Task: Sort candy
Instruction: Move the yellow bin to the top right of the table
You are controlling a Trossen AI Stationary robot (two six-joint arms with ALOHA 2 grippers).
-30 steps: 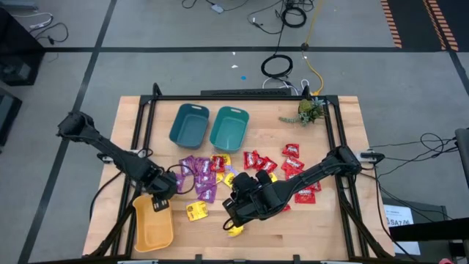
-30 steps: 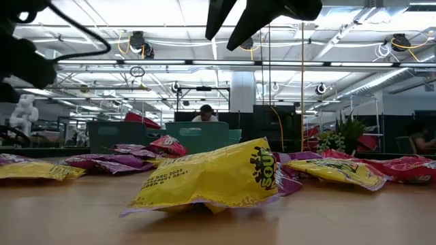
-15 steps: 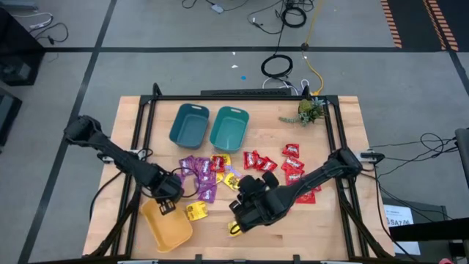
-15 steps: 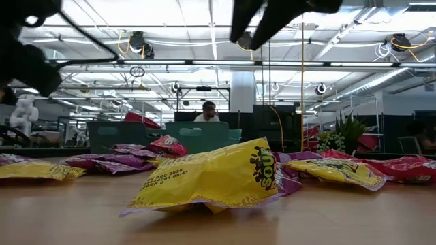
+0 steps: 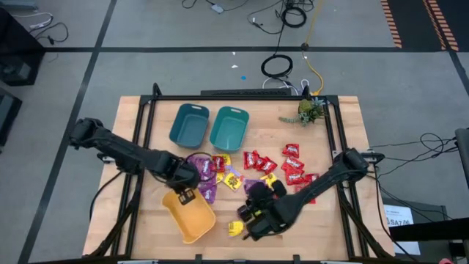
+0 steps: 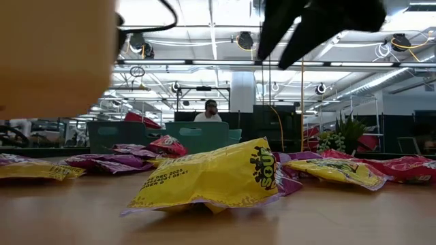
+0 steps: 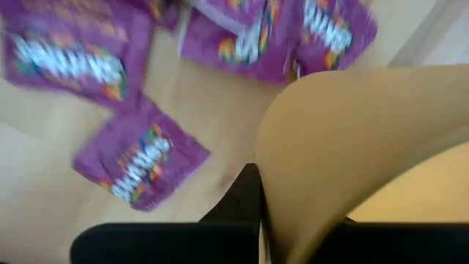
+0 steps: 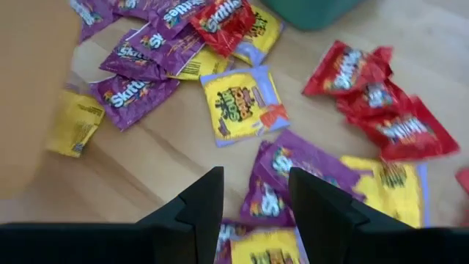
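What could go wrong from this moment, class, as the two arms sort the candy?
1. The left claw grips the orange bin by its rim. Held at one edge, the bin might tilt or slip.
2. The bin sits close to the purple packets, so it could shove them off their spot.
3. The right claw, open, hovers near a yellow packet right beside the bin; the arms may bump.

A big robotics lab or workshop: ceiling strip lights [image 6: 204, 62], hanging cables [image 6: 302, 88], taped floor [image 5: 220, 48], a person [image 6: 211, 112] at far benches.
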